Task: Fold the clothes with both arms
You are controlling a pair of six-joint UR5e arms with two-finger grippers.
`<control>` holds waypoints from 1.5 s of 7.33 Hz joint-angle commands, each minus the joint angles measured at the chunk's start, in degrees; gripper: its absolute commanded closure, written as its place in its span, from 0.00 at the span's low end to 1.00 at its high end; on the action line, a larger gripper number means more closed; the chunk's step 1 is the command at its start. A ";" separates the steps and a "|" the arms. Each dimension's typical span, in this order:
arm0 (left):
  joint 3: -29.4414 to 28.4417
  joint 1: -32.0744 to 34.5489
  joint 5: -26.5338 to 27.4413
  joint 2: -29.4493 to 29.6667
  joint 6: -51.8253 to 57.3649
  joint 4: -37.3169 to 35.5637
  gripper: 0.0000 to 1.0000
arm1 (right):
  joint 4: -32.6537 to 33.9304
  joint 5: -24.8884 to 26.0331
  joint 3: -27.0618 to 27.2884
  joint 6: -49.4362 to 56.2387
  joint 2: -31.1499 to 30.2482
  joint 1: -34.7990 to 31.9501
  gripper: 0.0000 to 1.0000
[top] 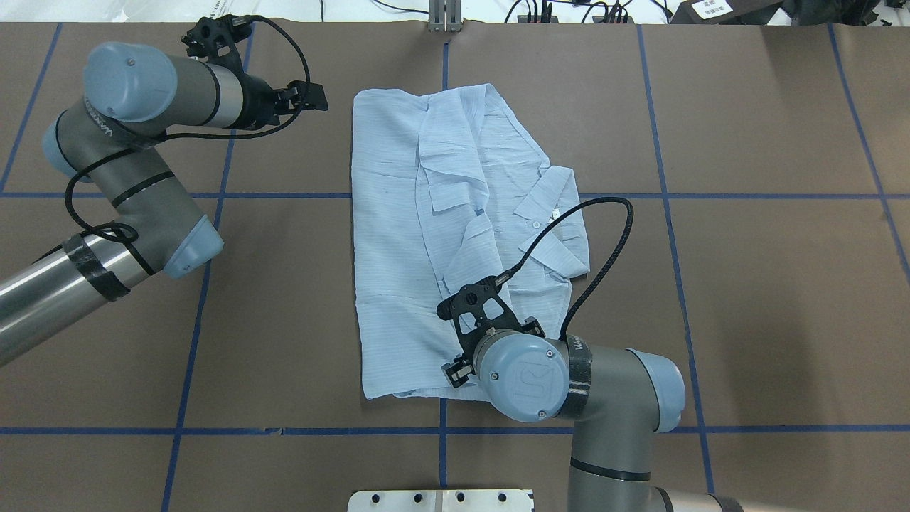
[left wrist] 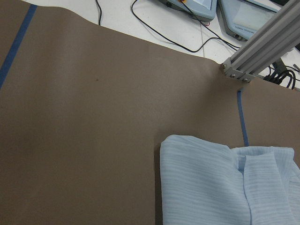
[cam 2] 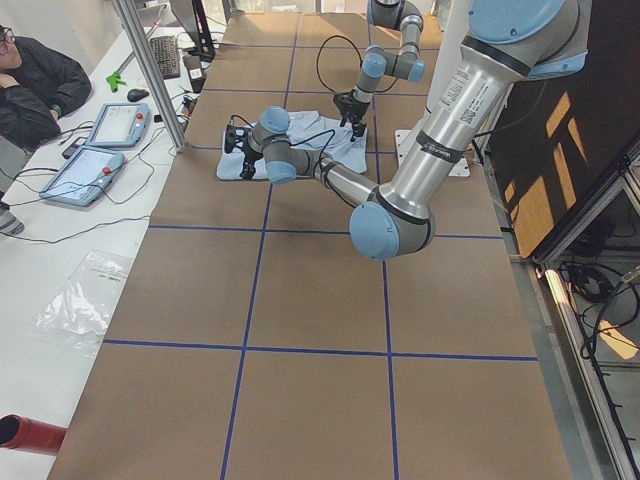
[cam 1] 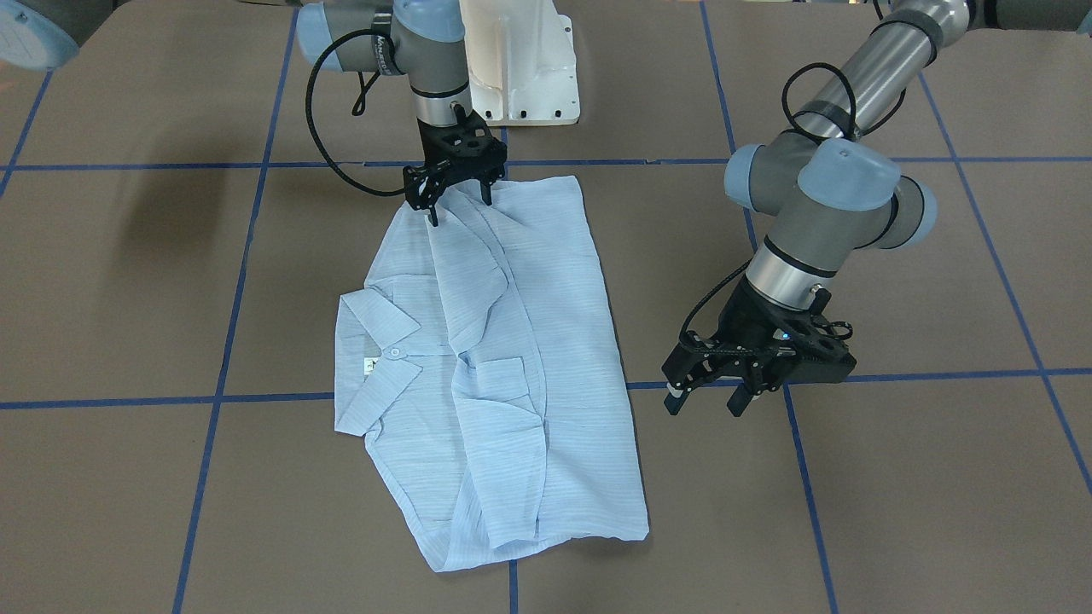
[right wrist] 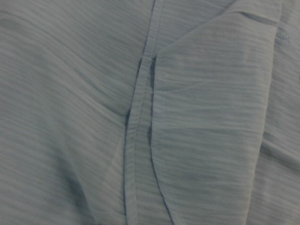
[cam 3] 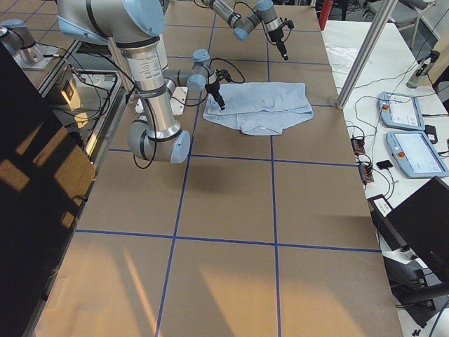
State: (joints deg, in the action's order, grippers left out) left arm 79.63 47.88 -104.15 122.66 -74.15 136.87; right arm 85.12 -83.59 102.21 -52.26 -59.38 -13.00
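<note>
Where blue tape lines cross the brown table, the shirt lies flat with its sides folded inward. Right gripper at one short end of the shirt, fingers apart, tips on the cloth. Left gripper beside the shirt's long edge opposite the collar, clear of it, fingers apart.

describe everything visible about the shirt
Thin, light blue, finely striped shirt, lying creased on the brown table, folded inward along its sides. Its collar, with a white button and label, points to the robot's right. The open right gripper is at its edge nearest the robot; the left gripper hangs clear.
</note>
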 commanded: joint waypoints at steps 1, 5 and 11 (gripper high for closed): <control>0.00 -0.16 0.00 0.21 -0.12 -0.02 0.01 | 0.05 0.27 -0.96 0.49 -0.21 -0.01 0.00; 0.09 -0.33 0.00 0.56 -2.31 -0.02 0.01 | -0.04 -0.17 -0.35 1.72 -1.79 -2.20 0.00; 0.44 -1.47 0.00 1.18 -4.78 -0.02 0.01 | -0.22 -4.12 7.11 6.03 -11.88 -6.86 0.00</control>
State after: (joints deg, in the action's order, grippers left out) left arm 80.06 46.65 -104.15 123.78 -78.85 136.84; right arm 84.99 -86.85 107.74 -46.78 -68.74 -19.15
